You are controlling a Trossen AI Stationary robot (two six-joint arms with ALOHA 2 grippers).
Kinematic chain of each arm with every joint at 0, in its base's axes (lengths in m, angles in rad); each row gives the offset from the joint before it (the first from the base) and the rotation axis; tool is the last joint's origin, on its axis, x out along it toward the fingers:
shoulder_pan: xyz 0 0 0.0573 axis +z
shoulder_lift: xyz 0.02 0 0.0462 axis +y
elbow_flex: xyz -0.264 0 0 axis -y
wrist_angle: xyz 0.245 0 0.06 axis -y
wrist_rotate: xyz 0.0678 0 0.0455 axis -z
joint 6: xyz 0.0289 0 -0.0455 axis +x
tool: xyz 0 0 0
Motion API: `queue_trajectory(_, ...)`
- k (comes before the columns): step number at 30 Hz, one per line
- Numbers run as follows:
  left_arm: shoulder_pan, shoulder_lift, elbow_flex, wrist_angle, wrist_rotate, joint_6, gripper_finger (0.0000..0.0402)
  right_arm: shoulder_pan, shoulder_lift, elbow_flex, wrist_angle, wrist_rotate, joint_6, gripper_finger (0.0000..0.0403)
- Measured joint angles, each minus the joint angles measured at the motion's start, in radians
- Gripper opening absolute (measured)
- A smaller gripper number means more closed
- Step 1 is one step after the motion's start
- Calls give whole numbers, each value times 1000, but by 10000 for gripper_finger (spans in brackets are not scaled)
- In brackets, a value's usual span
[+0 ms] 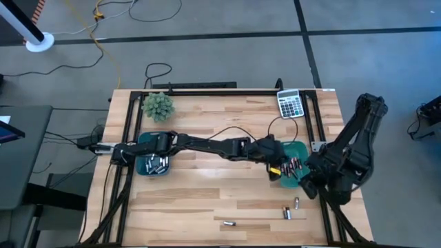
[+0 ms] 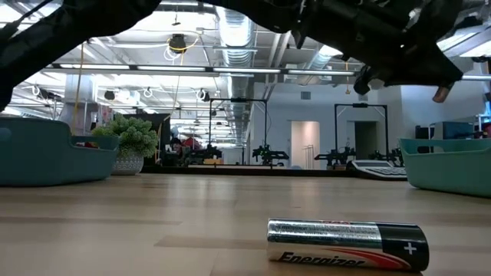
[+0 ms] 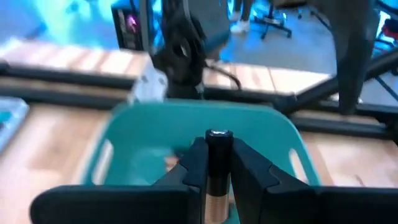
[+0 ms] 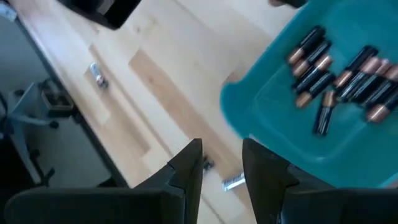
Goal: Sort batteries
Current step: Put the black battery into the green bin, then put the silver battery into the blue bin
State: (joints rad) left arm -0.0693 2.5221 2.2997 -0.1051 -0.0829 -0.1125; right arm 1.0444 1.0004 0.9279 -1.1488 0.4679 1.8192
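Bench (image 1: pixel 207 193) spans the high view, left arm stretched across it toward three o'clock, its pincer (image 1: pixel 277 167) clamped on a copper-topped battery (image 3: pixel 217 168) over the right teal bin (image 1: pixel 300 147) of batteries (image 4: pixel 339 78), while the right pincer (image 4: pixel 221 163) hovers half-open at the bin's five o'clock edge.

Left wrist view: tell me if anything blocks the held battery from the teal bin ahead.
Nothing visible does. The left end effector is shut on a coppery battery, and the right teal bin lies open just beyond it. The right end effector hangs empty off the bin's side.
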Motion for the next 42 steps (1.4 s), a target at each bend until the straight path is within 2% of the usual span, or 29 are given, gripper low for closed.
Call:
queue_trajectory(3, 5, 26, 3, 90, -11, 19, 38, -54, 0, 0, 1, 0, -47, 129)
queue_trajectory(7, 0, 91, 0, 176, -1, -44, 38, -118, 0, 0, 18, 0, -100, 129)
queue_trajectory(11, -11, 134, -2, 191, 14, -68, 38, -158, -1, 0, 45, 0, -148, 129)
queue_trajectory(21, -27, 149, -2, 167, 0, -88, 40, -208, 0, 0, 49, 0, -179, 129)
queue_trajectory(27, -28, 146, -2, 132, -11, -94, 102, -252, 0, 0, 54, 0, -226, 129)
queue_trajectory(30, -29, 146, -2, 133, -11, -108, 116, -274, 0, 0, 66, 0, -245, 129)
queue_trajectory(37, -32, 143, -2, 130, -11, -121, 121, -301, 0, 0, 104, 0, -282, 129)
queue_trajectory(42, -32, 89, -2, 78, -1, -101, 122, -288, 0, 0, 112, 0, -265, 129)
